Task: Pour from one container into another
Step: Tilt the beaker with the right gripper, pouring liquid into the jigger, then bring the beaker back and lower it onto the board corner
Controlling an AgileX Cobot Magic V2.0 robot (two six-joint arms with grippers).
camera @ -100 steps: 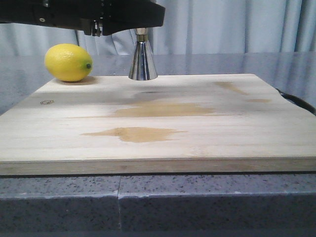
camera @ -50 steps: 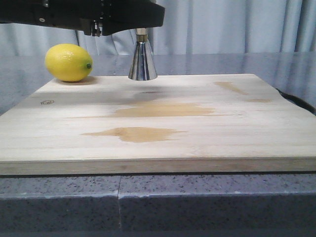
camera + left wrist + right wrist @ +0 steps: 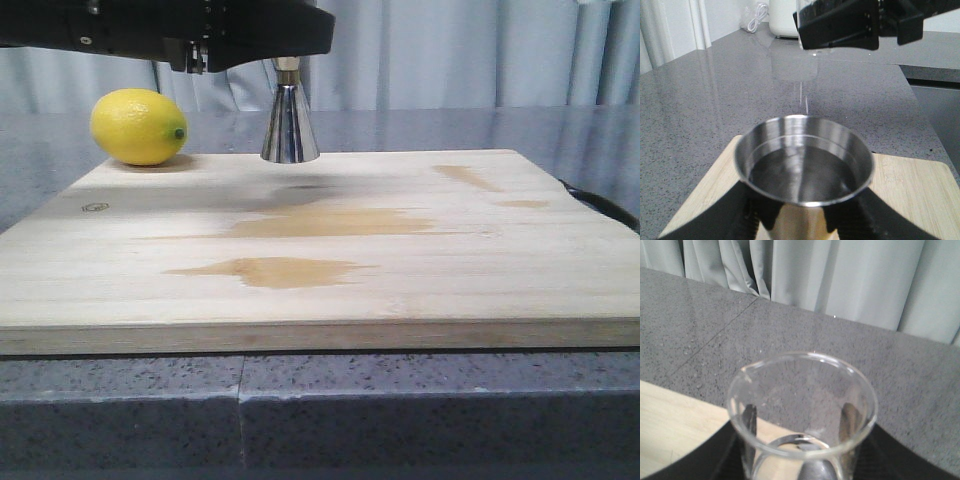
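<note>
We judge the pour done: left jaws grip the jigger (image 3: 805,170), already holding liquid, over the board (image 3: 400,250), while right jaws hold the beaker (image 3: 802,410) upright away from it, no drops falling.

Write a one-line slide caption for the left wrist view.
Left claw holds the steel jigger, liquid pooled inside, as the beaker is held upright farther off.

Both arms end in a matte black, blocky gripper (image 3: 840,22) with small silver screws in its housing.
</note>
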